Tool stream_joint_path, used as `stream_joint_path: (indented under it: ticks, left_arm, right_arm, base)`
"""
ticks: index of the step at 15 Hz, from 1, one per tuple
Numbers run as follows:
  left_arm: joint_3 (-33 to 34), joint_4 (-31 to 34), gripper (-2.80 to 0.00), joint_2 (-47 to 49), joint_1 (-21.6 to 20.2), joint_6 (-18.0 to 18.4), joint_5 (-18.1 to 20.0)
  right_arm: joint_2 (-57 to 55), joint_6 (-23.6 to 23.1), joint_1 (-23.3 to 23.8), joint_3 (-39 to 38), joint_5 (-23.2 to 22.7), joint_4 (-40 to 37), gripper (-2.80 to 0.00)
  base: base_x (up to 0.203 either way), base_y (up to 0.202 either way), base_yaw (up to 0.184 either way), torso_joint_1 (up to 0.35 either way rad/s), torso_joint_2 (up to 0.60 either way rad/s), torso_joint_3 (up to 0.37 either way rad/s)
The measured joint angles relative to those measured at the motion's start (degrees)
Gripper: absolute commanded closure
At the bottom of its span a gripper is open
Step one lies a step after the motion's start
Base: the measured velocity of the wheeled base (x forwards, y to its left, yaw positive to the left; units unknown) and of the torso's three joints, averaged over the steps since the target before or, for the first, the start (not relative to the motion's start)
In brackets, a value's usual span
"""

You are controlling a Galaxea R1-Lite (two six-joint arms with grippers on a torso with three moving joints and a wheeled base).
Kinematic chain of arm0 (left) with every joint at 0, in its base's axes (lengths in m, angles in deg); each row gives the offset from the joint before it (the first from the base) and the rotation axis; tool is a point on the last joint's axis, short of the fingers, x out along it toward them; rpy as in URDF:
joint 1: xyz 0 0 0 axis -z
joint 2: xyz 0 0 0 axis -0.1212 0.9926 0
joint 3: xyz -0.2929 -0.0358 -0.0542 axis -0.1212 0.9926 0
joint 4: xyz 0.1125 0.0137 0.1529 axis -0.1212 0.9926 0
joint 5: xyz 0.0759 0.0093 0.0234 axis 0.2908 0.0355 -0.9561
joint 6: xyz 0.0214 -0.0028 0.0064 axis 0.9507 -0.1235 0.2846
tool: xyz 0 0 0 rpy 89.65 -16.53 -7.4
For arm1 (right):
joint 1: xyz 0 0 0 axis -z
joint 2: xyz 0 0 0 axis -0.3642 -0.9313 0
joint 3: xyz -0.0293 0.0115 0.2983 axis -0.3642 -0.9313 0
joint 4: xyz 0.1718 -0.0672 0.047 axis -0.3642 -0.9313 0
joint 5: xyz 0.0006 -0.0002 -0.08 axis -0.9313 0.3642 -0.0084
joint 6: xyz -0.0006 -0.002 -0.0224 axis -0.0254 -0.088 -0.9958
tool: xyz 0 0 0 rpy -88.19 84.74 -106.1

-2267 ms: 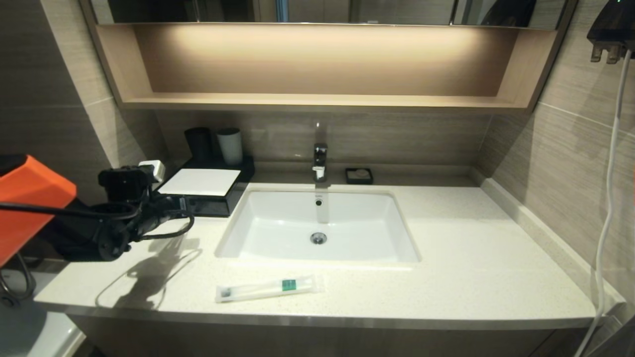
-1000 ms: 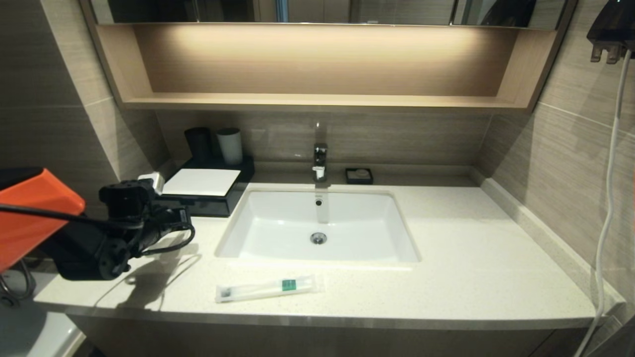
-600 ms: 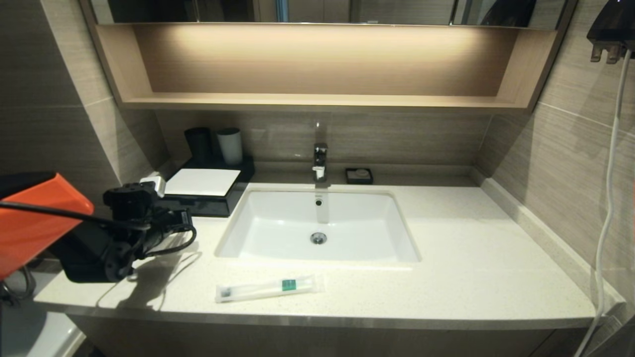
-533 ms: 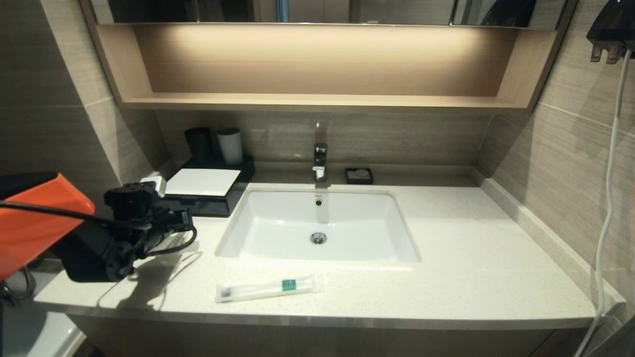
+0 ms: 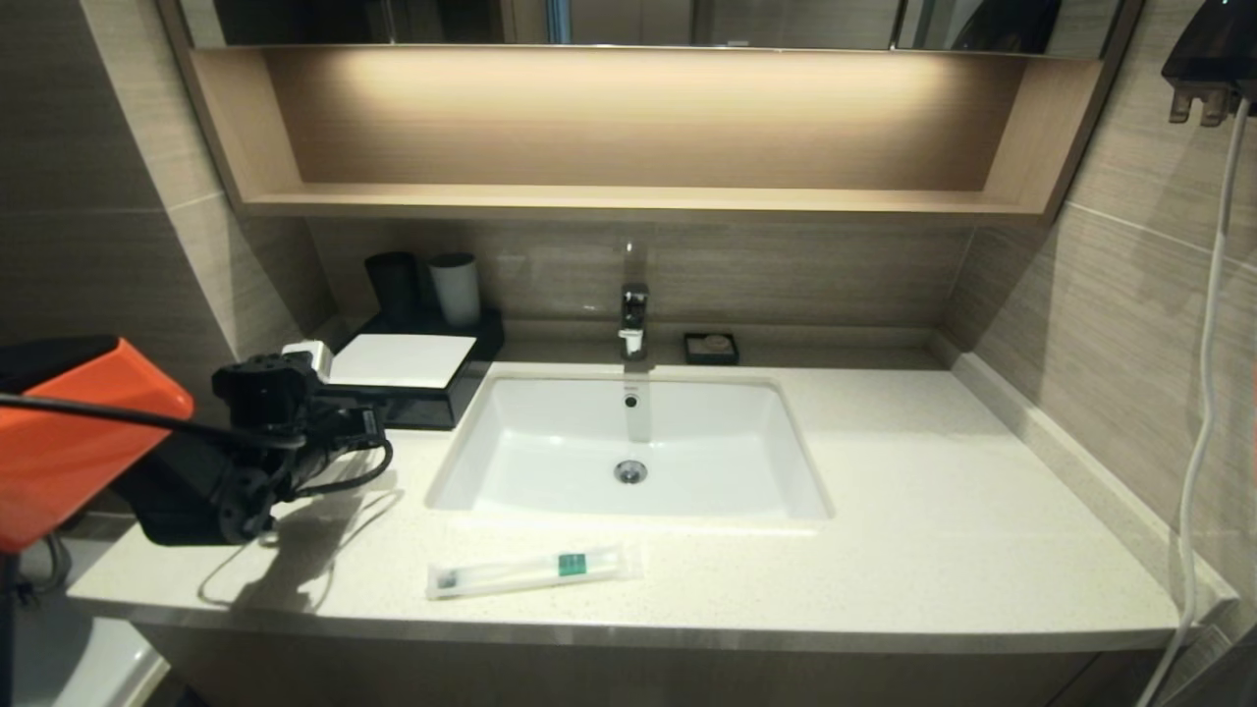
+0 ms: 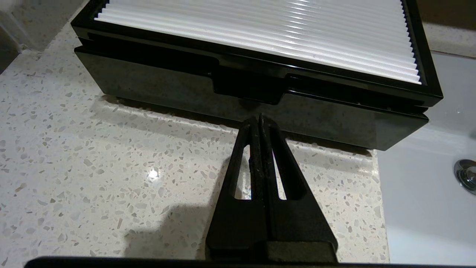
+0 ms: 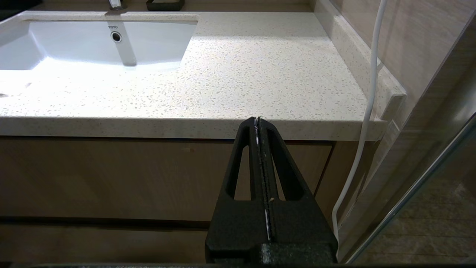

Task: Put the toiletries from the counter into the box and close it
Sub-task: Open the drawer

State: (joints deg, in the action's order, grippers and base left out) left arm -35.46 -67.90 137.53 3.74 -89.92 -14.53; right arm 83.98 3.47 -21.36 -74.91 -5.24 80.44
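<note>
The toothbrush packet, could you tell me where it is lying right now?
In the head view the toothbrush packet lies flat on the counter near its front edge, just in front of the basin, left of centre.

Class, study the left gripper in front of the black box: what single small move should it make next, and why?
Probably ease the shut left gripper forward and slightly up to the notch in the box, to hook the drawer open. The drawer front looks closed, the fingertips sit just short of it, and the toothbrush packet lies untouched on the counter, so opening likely comes first. The right gripper waits shut beyond the counter's edge.
</note>
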Motion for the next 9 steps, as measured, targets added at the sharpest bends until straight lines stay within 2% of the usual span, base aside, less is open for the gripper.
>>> stream_joint_path:
  ticks: [9]
  left_arm:
    - [-2.5, 1.4, 0.0, 1.0, -0.1, 0.0, 0.0]
  right_arm:
    - [0.0, 0.0, 0.0, 0.0, 0.0, 0.0, 0.0]
  base:
    - [0.0, 0.0, 0.0, 0.0, 0.0, 0.0]
